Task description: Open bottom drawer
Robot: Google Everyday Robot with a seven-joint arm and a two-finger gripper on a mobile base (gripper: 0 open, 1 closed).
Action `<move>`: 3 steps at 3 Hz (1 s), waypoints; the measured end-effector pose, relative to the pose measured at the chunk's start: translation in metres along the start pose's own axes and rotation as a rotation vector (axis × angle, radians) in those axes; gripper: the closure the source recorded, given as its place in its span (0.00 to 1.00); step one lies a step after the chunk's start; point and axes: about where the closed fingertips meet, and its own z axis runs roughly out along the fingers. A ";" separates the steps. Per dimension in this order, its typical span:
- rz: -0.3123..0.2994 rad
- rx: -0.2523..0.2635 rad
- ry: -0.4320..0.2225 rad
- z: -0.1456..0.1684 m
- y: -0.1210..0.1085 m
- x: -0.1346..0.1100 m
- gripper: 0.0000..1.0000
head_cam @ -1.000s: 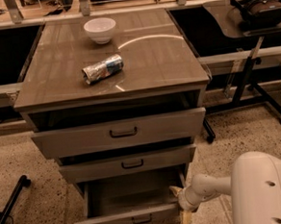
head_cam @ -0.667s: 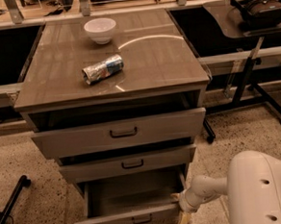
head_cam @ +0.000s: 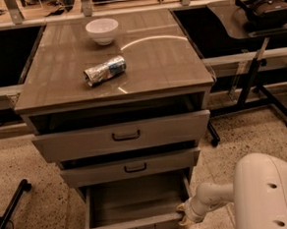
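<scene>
Speckled floor, dim workshop; grey-brown cabinet [head_cam: 154, 61] with three drawers, a white bowl [head_cam: 102, 30] and a crumpled can [head_cam: 105, 71] on its top.

- Bottom drawer [head_cam: 129, 228]: lowest of the three, at the near edge of the view, already pulled well out, inside bare. Top drawer [head_cam: 86, 140] and middle drawer [head_cam: 98, 173] each stand only slightly out.
- Gripper [head_cam: 184, 218]: against the drawer's right front corner, not at the small dark handle. Open or closed: partly open, closing.
- Step in hand, as I judge it: finishing the pull. Best drawn straight toward the near side, level with the runners; a pull from one corner could skew the drawer and jam it, so keep it slow and even.
- Against a second ago: gripper sits a little nearer and lower, the drawer front perhaps a touch further out. Bowl, can and upper drawers unchanged.
</scene>
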 end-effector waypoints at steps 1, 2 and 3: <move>0.010 -0.013 -0.020 0.001 0.019 0.002 0.93; 0.023 -0.024 -0.045 0.002 0.039 0.005 1.00; 0.030 -0.026 -0.061 0.003 0.047 0.006 0.91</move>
